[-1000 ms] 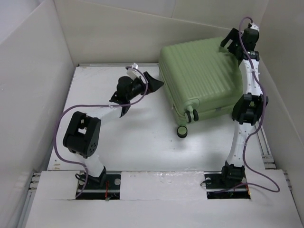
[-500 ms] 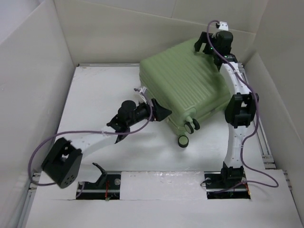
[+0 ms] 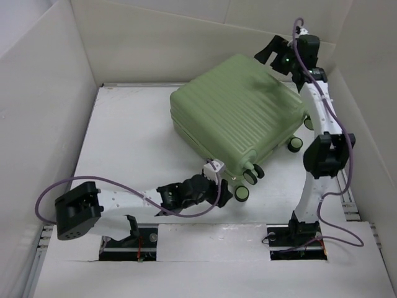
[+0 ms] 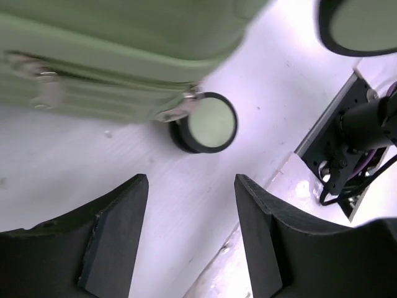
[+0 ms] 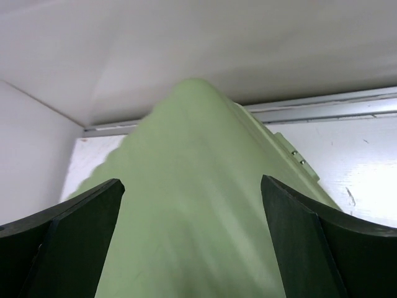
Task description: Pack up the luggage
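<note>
While the right wrist shows the luggage, the left shows a caster.

I can read no text, label, brand or number from here: nothing legible on the pale green ribbed hard-shell suitcase or the white counter.

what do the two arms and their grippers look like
The left arm and right arm have white links and bulky black joints, each trailing a purple cable. The left gripper and right gripper have broad matte black wedge-shaped fingers. A small green light shows near the right wrist.
</note>
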